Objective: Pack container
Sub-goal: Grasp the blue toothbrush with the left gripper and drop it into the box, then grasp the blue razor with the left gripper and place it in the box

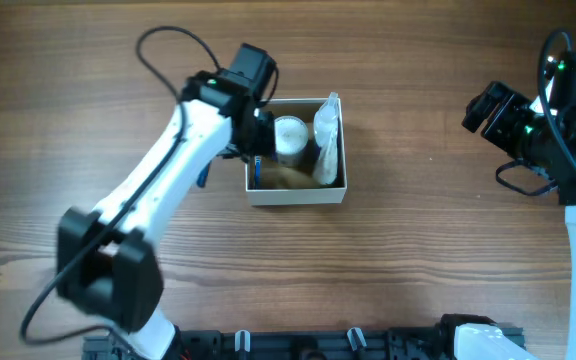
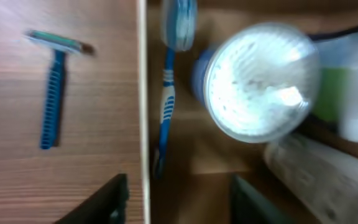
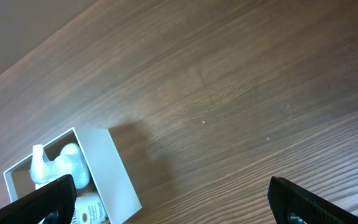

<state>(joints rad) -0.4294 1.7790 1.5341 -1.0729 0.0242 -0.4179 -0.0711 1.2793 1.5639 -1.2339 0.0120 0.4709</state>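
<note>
The container (image 1: 296,196) is a square white-walled box with a tan inside, at mid-table. It holds a round white-lidded jar (image 1: 289,135), a clear bottle (image 1: 326,135) and a blue toothbrush (image 1: 258,170). My left gripper (image 1: 256,150) hovers over the box's left wall. In the left wrist view it (image 2: 179,208) is open and empty, its fingers either side of the wall (image 2: 142,93), with the toothbrush (image 2: 166,106), jar (image 2: 263,81) and bottle (image 2: 328,180) below. My right gripper (image 1: 488,110) is open and empty at the far right (image 3: 179,205); the container (image 3: 114,174) shows at its lower left.
A blue razor (image 2: 53,99) lies on the wooden table just left of the box, partly hidden under my left arm in the overhead view (image 1: 204,178). Bare wood lies between the box and my right arm.
</note>
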